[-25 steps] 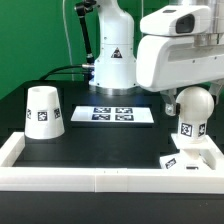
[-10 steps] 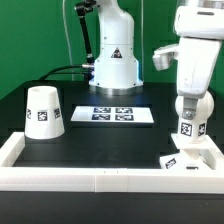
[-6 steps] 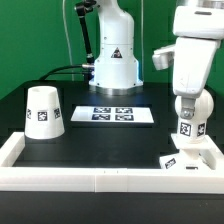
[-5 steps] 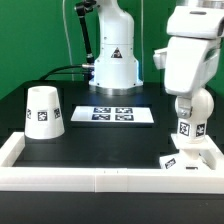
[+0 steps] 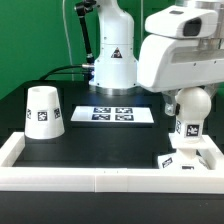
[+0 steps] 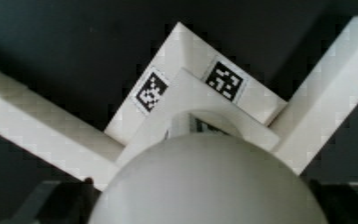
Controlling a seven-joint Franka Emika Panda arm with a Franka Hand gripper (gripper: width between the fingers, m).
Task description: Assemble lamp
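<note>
The lamp's bulb stands upright with its tagged stem on the flat square base in the front corner at the exterior view's right. My gripper is shut on the bulb's ball from above. In the wrist view the ball fills the space between the dark fingers, with my gripper around it and the tagged base beneath. The cone shade stands alone at the exterior view's left.
The marker board lies flat in the middle, in front of the arm's pedestal. A white rim runs along the front and sides of the black table; its walls meet close by the base.
My wrist has turned about the upright bulb, so the arm's body now shows broadside. The bulb stays in place on the base. The shade has not moved.
</note>
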